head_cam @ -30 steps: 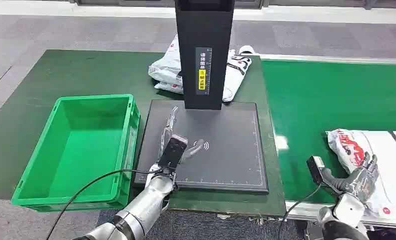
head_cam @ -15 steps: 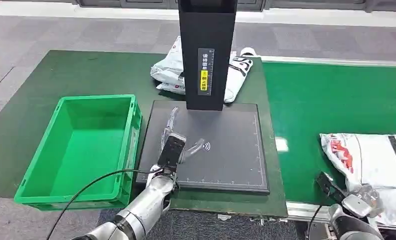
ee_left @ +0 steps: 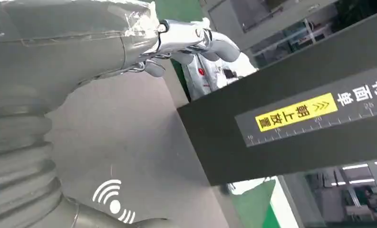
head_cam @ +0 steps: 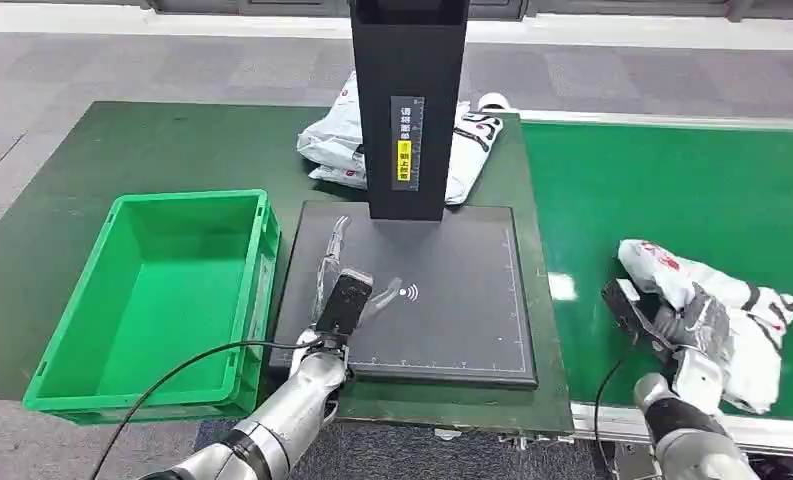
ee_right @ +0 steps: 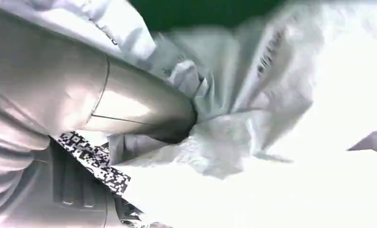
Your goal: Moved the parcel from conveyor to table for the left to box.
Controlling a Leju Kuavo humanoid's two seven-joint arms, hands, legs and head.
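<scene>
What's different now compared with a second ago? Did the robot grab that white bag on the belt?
Yes. The right hand has closed on the white parcel, bunching it up and pulling it along the conveyor toward the table. The left hand stayed over the black scanner pad; the green crate and the parcels behind the post did not move.

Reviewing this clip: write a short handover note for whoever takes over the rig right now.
Right robot hand: grips the crumpled white plastic parcel, which is on the green conveyor belt.
Left robot hand: holds nothing, fingers spread above the black scanner pad.
Green plastic crate: empty.
Done: parcel grasped.
Left: carry it to the table, then the left hand boxes it.
</scene>
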